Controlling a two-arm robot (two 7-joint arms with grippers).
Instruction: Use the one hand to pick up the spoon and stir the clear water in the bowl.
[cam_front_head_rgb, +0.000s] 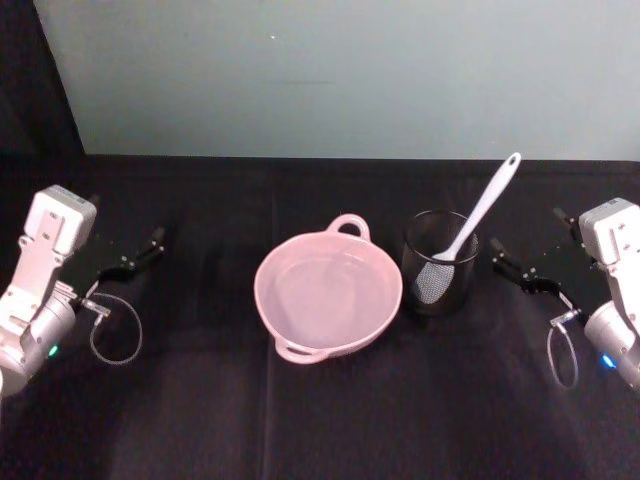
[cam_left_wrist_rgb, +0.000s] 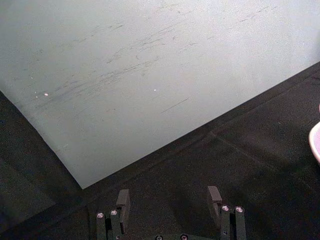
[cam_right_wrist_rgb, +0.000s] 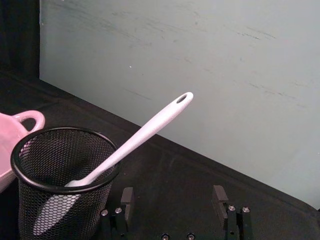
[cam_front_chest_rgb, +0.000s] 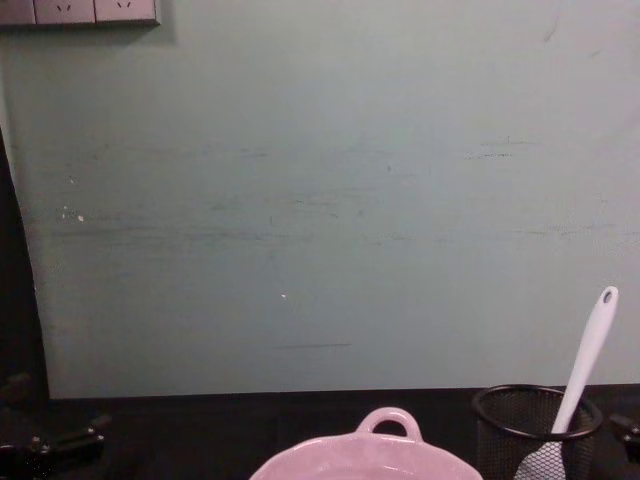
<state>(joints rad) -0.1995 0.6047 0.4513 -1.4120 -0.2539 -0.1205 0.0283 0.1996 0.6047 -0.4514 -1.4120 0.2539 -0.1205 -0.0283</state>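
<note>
The spoon (cam_front_head_rgb: 482, 213) is not yet taken: it is kept head down in the black wire-mesh cup (cam_front_head_rgb: 445, 295), and its handle is leaned on the cup's rim, tilted to the right and toward the wall (cam_front_head_rgb: 300, 80). The cup is placed just beside the pink bowl (cam_front_head_rgb: 262, 285), on its right, on the black surface (cam_front_head_rgb: 300, 420). The right pincer (cam_front_head_rgb: 500, 258) is held near the cup, with its jaws apart and nothing between them; the left pincer (cam_front_head_rgb: 153, 247) is parked well apart on the other side, jaws apart too. For a good grasp, the free part of the handle above the rim should probably be closed on, and the spoon drawn out along its own tilt, so that the light cup is not pulled over. Nothing solid is seen in the bowl; whether clear water is in it cannot be told surely.
</note>
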